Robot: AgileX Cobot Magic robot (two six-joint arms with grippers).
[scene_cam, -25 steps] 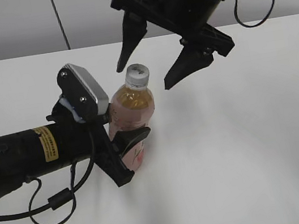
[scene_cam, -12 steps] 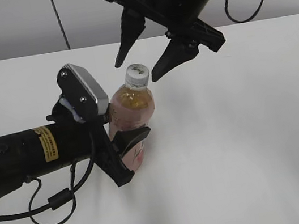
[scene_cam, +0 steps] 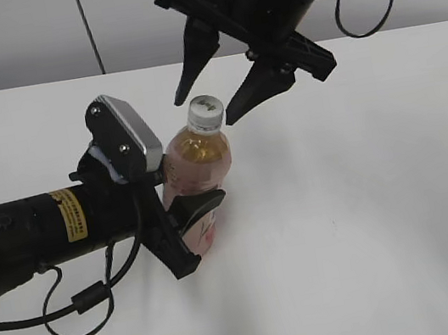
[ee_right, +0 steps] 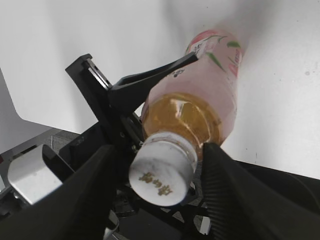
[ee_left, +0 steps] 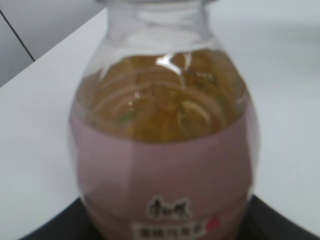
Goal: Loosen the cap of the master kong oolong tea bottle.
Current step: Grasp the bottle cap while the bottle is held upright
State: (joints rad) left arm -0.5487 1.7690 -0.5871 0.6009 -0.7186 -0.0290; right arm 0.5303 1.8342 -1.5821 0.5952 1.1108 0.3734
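Note:
The master kong oolong tea bottle is held tilted over the white table, amber tea above a pale pink label. It fills the left wrist view and shows from above in the right wrist view. My left gripper is shut on the bottle's body. The white cap sits on the neck, with a small dark mark on top. My right gripper is open, its two fingers on either side of the cap, not touching it.
The white table spreads to the right and front of the bottle. A grey wall stands behind the table's far edge. A black cable loops under the left arm.
My right gripper has closed partway around the cap. The left arm and the bottle have not moved.

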